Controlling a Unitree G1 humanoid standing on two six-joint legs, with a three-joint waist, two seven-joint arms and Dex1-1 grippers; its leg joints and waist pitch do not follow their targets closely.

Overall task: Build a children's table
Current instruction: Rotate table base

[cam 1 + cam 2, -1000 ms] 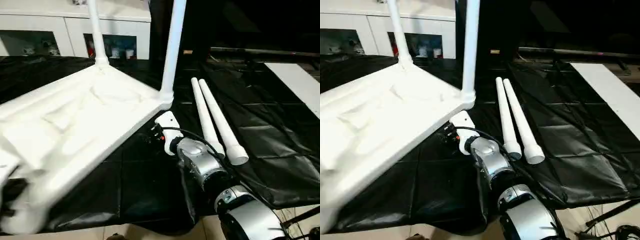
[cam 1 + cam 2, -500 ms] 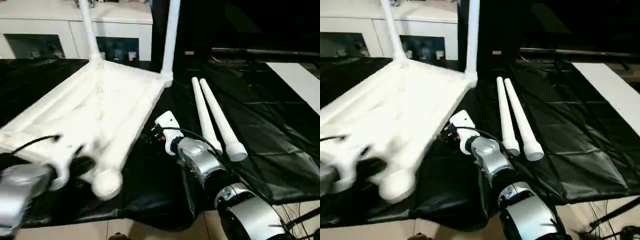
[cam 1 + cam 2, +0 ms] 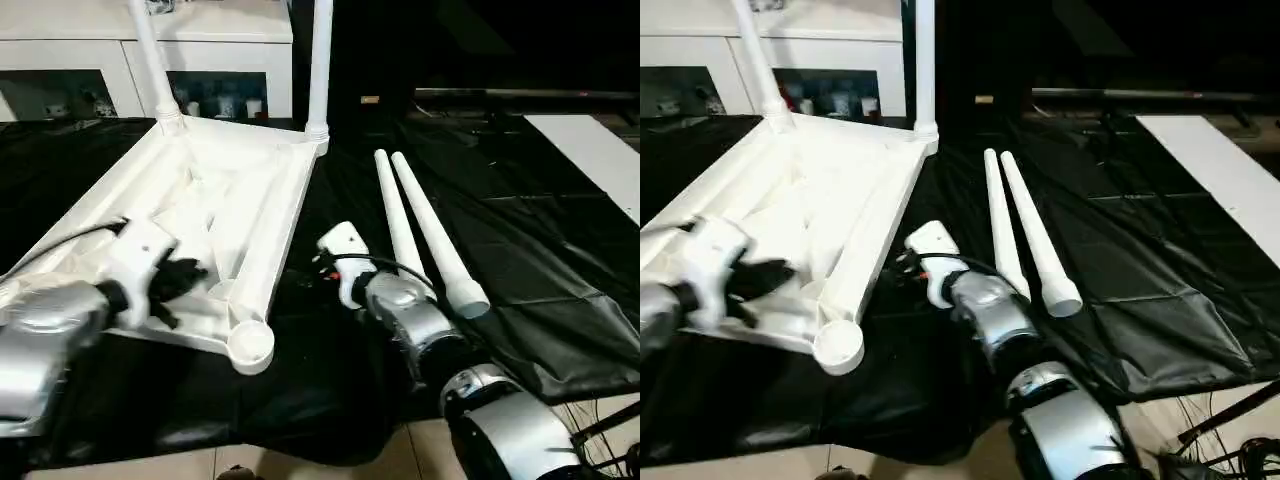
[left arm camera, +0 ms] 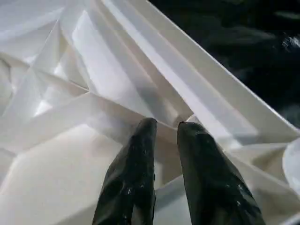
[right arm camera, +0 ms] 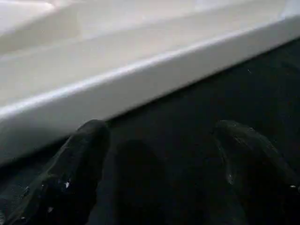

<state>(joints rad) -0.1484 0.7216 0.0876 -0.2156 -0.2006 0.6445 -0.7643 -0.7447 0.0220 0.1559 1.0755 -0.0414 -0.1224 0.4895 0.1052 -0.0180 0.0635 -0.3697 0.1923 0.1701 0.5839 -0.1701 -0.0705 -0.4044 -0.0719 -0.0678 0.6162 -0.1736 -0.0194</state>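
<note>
- left gripper (image 4: 164,129) is moving nearly shut and empty over the upside-down tabletop (image 3: 255,175)
- two legs (image 3: 320,60) stand in the far sockets
- right gripper (image 5: 164,136) gapes empty beside the rim, forearm low over the black sheet (image 3: 540,260)
- two loose legs (image 3: 425,235) lie to its right

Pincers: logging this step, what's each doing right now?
Left pincer: nearly shut, holding nothing, moving over the tabletop.
Right pincer: open, holding nothing.
</note>
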